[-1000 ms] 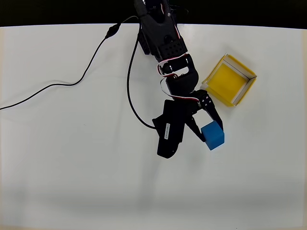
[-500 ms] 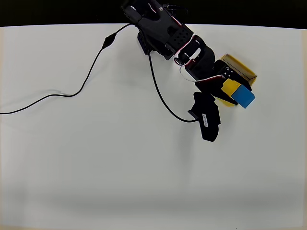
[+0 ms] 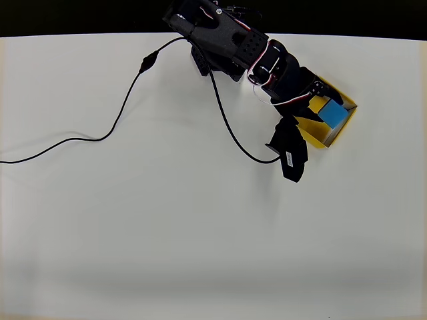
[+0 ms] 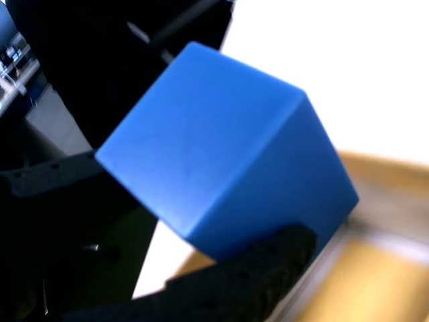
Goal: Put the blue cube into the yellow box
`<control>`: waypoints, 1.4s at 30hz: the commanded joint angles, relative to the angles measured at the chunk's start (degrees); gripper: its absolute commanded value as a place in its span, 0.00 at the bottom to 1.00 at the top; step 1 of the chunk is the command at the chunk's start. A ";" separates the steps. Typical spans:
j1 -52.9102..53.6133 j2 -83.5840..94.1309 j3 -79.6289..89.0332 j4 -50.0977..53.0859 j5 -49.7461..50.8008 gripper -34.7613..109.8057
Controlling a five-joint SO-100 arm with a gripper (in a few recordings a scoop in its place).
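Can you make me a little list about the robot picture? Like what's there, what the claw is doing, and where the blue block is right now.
table: white top, seen from above
arm: black, reaching toward the right of the overhead view
gripper: shut on the blue cube
blue cube: held between the fingers, over the yellow box; a dark finger presses its lower side in the wrist view
yellow box: open on top, near the table's upper right, partly under the arm
cable: black, trailing across the table's left part
task step: cube not yet let go

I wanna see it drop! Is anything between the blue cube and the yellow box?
Nothing shows between them. In the overhead view the blue cube, held by the fingers, sits over the yellow box.
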 commanded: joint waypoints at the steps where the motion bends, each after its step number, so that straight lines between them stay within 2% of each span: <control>1: -1.58 0.44 -1.14 1.41 -0.70 0.39; 17: -1.41 -4.39 2.02 4.04 -10.72 0.40; 29: 1.23 -4.66 1.32 -2.81 -13.45 0.50; 38: 6.33 -2.29 -9.23 -5.80 -22.24 0.49; 42: 10.90 -0.53 -10.63 -8.00 -23.73 0.45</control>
